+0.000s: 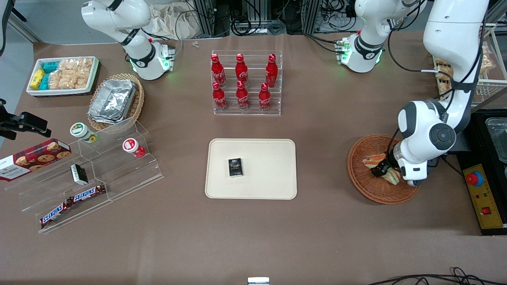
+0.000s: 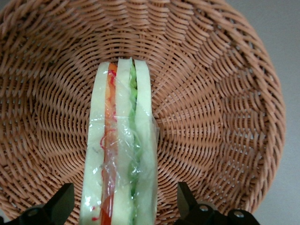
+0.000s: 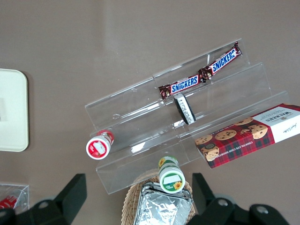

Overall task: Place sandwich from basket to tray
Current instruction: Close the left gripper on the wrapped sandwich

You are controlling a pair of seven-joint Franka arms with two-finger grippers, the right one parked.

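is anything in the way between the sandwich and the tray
Nothing visible blocks the way: bare table lies between the basket and the tray. A small black box already sits on the tray. The open pincer straddles the sandwich in the basket.

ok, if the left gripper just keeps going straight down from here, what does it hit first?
Probably the sandwich: the gripper is open, a finger on each side of it, inside the basket. The fingertips likely reach the wicker floor beside it next; depth is unclear.

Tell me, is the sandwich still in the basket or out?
In: the sandwich lies in the basket, with the open gripper astride it.
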